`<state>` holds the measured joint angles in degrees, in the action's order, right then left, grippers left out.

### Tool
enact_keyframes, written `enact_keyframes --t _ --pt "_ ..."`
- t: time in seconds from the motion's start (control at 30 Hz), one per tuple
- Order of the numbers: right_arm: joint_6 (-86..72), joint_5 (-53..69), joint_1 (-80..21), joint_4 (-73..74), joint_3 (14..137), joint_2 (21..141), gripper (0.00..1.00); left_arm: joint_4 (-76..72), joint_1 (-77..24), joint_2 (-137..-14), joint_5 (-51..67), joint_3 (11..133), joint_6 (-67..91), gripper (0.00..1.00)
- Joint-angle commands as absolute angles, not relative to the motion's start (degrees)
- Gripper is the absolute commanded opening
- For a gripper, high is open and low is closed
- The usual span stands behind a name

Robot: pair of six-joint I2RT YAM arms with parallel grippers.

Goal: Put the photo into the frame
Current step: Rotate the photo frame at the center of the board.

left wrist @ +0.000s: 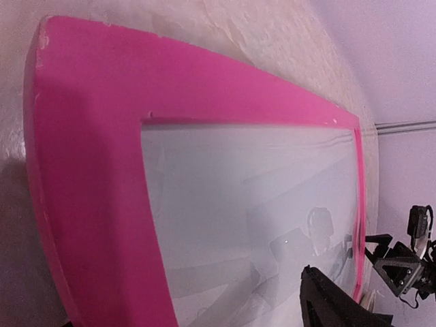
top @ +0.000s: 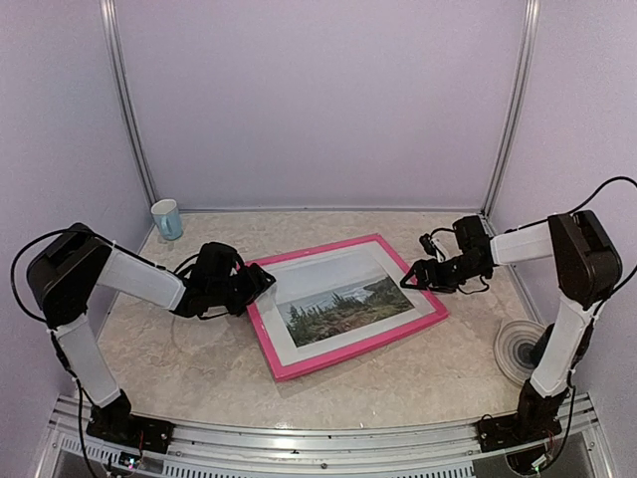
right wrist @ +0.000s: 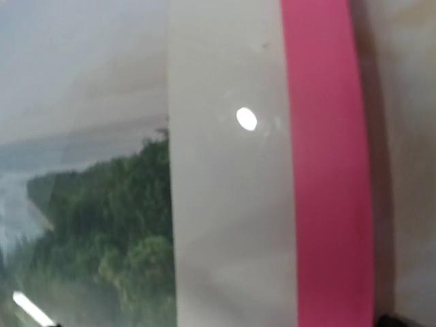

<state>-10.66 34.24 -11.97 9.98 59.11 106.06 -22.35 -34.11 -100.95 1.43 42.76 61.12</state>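
The pink frame (top: 358,346) lies flat and face up in the middle of the table, turned at an angle. Inside it, behind a white mat (top: 299,334), sits the photo (top: 343,304) of dark trees and water. My left gripper (top: 264,284) hovers at the frame's left corner, open; its wrist view shows the pink rail (left wrist: 88,170), reflecting glass, and one black finger (left wrist: 334,303) with nothing held. At the frame's right edge, my right gripper (top: 413,277) is open and empty. Its wrist view looks close at the photo (right wrist: 102,225), mat (right wrist: 231,204) and pink rail (right wrist: 327,170).
A pale blue cup (top: 167,219) stands at the back left corner. A round grey disc (top: 518,349) lies by the right arm's base. White walls with metal posts close in the table on three sides.
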Motion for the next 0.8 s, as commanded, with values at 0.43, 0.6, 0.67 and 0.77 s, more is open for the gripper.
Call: enact_keyframes --t 0.43,0.6,0.67,0.77 --pt "-22.85 31.81 -17.58 0.17 44.8 95.16 0.99 -3.08 -27.2 -116.39 -1.76 70.95 44.36 0.87" --pt "-25.38 30.16 -19.12 -2.01 43.67 94.3 0.99 -0.21 -26.72 -118.65 -3.83 75.54 42.4 0.93" --pt "-26.2 29.9 -19.67 -2.61 43.09 93.79 0.99 1.47 -26.64 -119.67 -4.96 76.96 41.55 0.95" --pt "-27.53 29.32 -20.4 -3.44 41.81 92.54 0.99 1.84 -26.47 -121.06 -5.32 78.63 40.99 0.98"
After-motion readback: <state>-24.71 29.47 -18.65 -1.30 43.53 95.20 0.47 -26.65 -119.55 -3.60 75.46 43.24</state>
